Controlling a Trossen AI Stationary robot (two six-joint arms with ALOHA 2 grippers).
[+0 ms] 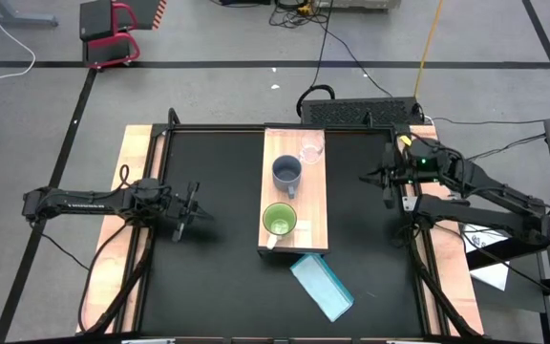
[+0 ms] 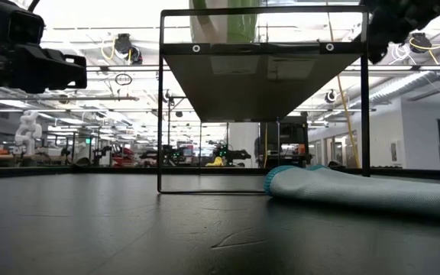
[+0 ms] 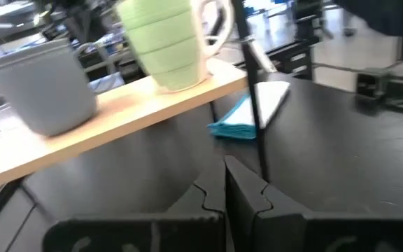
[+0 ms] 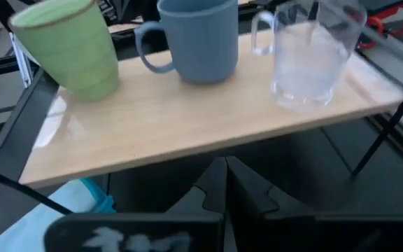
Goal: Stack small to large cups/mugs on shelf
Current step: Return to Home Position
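Note:
The light-wood shelf [image 1: 294, 196] stands mid-table on a black frame. Three vessels stand in a row on its top: the clear glass cup [image 1: 311, 148] at the far end, the grey-blue mug [image 1: 286, 173] in the middle, the green mug [image 1: 278, 222] at the near end. My left gripper [image 1: 191, 205] hovers left of the shelf, shut and empty; its wrist view shows the green mug [image 3: 163, 42] and the grey-blue mug [image 3: 44, 87]. My right gripper [image 1: 390, 182] hovers right of the shelf, shut and empty, facing the glass cup [image 4: 310, 56], the grey-blue mug [image 4: 198, 38] and the green mug [image 4: 68, 45].
A flat light-blue rectangular object [image 1: 323, 287] lies on the black table just near of the shelf, also seen as a light-blue object [image 2: 357, 191] in the low view. The shelf's thin black frame legs [image 2: 160, 99] stand at its corners. Wooden strips [image 1: 137, 191] border the table.

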